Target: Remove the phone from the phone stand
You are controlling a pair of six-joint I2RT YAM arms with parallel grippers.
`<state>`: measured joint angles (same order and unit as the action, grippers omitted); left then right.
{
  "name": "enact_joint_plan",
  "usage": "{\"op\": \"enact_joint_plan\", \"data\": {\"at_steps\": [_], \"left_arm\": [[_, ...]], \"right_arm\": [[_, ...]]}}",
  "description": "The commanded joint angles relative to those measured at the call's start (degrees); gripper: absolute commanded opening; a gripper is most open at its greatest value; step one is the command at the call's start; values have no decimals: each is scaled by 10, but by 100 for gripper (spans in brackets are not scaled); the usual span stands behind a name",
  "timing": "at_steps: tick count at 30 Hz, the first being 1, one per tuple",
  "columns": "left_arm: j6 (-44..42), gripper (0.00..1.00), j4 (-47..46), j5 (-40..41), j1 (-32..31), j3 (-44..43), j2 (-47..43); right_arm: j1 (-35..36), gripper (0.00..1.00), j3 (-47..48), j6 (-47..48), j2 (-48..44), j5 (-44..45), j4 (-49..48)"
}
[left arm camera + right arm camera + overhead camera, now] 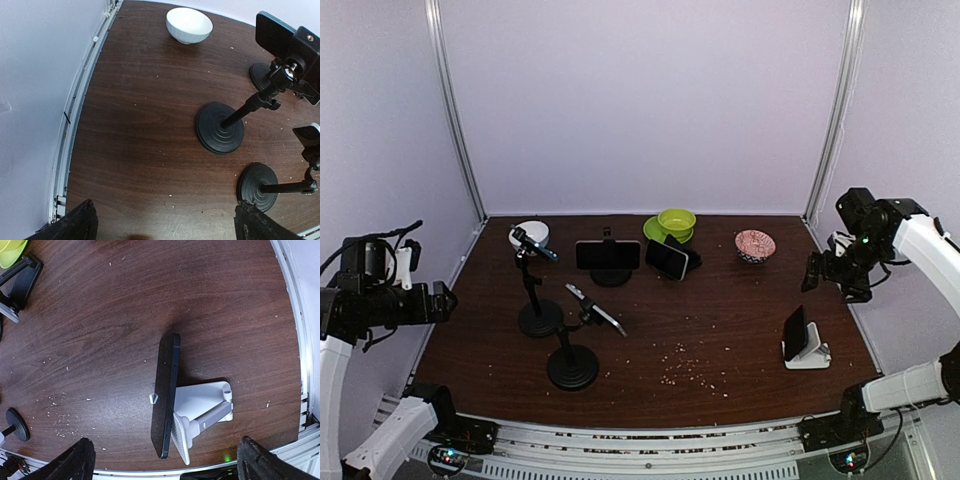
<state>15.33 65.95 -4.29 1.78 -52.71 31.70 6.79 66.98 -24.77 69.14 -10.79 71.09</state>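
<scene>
The left fingers (pixel 75 222) and right fingers (pixel 80 460) are spread wide, grasping nothing, above the dark wooden desk (pixel 740 300). Near its right front edge a slim black phone (pixel 166 395) leans in a white folding plastic stand (pixel 202 407). Farther back sit a white bowl (pixel 529 234) and a green bowl (pixel 676 220).

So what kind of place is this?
Probably a robot test booth: plain pale lilac panel walls around a dark brown wooden table, black round-based phone stands set out, white robot arms at its edge.
</scene>
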Motion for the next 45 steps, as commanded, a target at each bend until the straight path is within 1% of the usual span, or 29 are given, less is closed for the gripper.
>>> {"op": "enact_joint_plan", "data": {"at_steps": [1,7,14,21,29,33,40,42,45], "left_arm": [[-14,98,-32,-21,-2,2,23],[-9,98,-36,-23,-2,4,46],[-8,98,-38,-24,-2,8,65],[-7,98,-37,-22,-1,6,77],[-5,98,-37,-22,-1,8,78],[11,98,-45,-23,-1,17,78],[15,98,-47,-23,-1,17,79],[15,98,-47,-22,-2,18,85],[16,98,-48,-22,-2,18,89]], "right_arm": [[5,99,-12,-11,21,-8,-39],[5,100,1,-10,71,-10,-43],[4,99,23,14,96,15,-29],[4,99,5,28,123,1,-48],[3,99,14,34,179,-13,-64],[0,94,18,36,208,-18,-73],[-5,74,4,35,227,-34,-90],[-5,66,-3,35,230,-34,-94],[-6,59,-15,34,232,-34,-103]]}}
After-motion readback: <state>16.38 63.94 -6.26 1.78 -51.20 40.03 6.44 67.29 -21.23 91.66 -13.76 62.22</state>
